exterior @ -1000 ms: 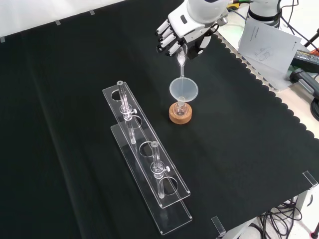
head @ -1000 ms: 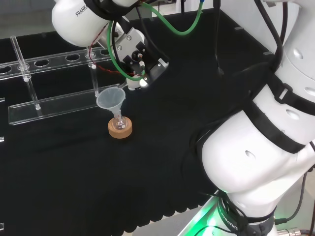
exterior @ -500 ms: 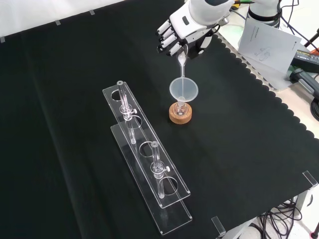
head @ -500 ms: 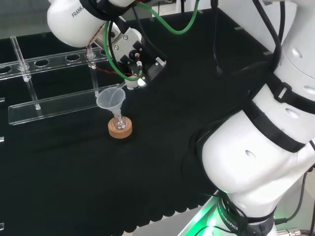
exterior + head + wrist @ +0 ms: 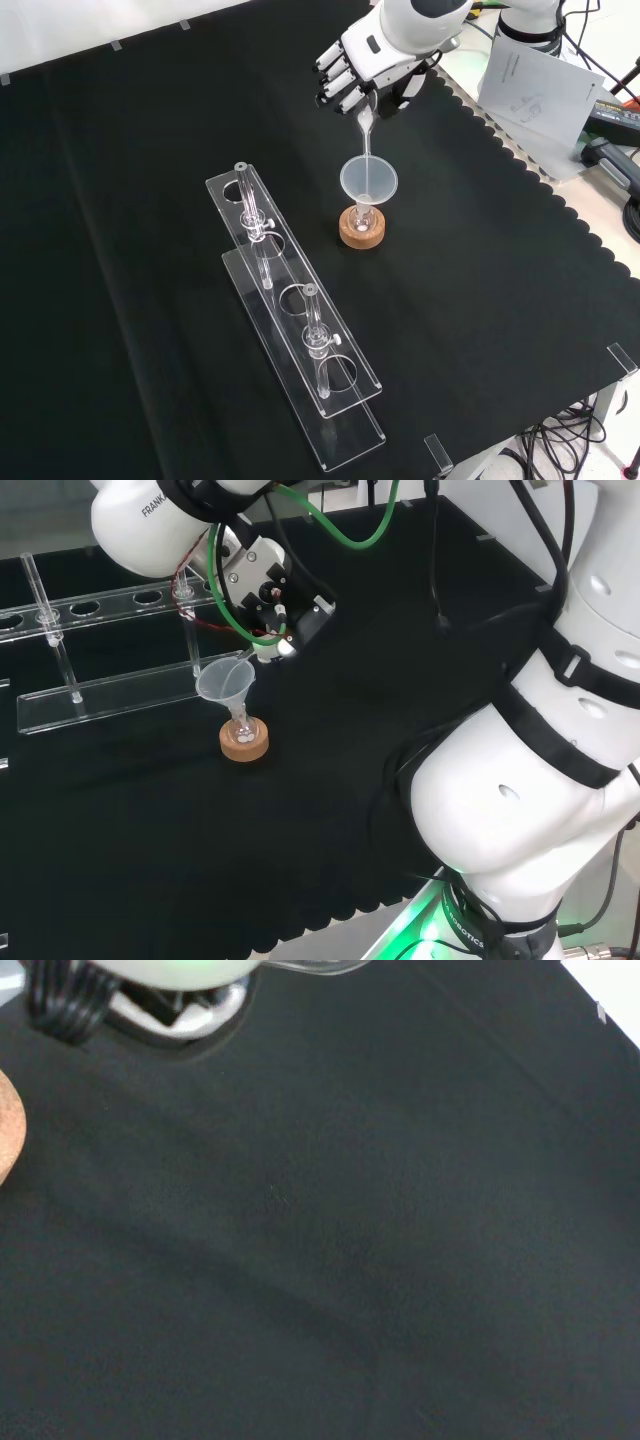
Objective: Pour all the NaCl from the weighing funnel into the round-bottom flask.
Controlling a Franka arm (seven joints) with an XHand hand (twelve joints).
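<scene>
In the front view the hand (image 5: 372, 52) hangs over the flask, pinching a small clear weighing funnel (image 5: 364, 122). The weighing funnel's spout points down into a wide clear plastic funnel (image 5: 368, 180). That funnel sits in the neck of a small round-bottom flask (image 5: 362, 214) on a cork ring (image 5: 362, 234). In the head view the hand (image 5: 266, 584) is just up and right of the plastic funnel (image 5: 225, 680), flask (image 5: 241, 724) and cork ring (image 5: 244, 744). The cork ring's (image 5: 4, 1130) edge appears in the wrist view. Whether any powder is left in the weighing funnel I cannot tell.
A long clear rack (image 5: 292, 322) with two thin glass tubes stands left of the flask in the front view; in the head view the rack (image 5: 100, 650) lies behind it. Papers (image 5: 535, 82) lie past the cloth's scalloped edge at the front view's upper right.
The hand has crept slightly left in the head view, moving the weighing funnel a little. Its spout stays over the plastic funnel.
</scene>
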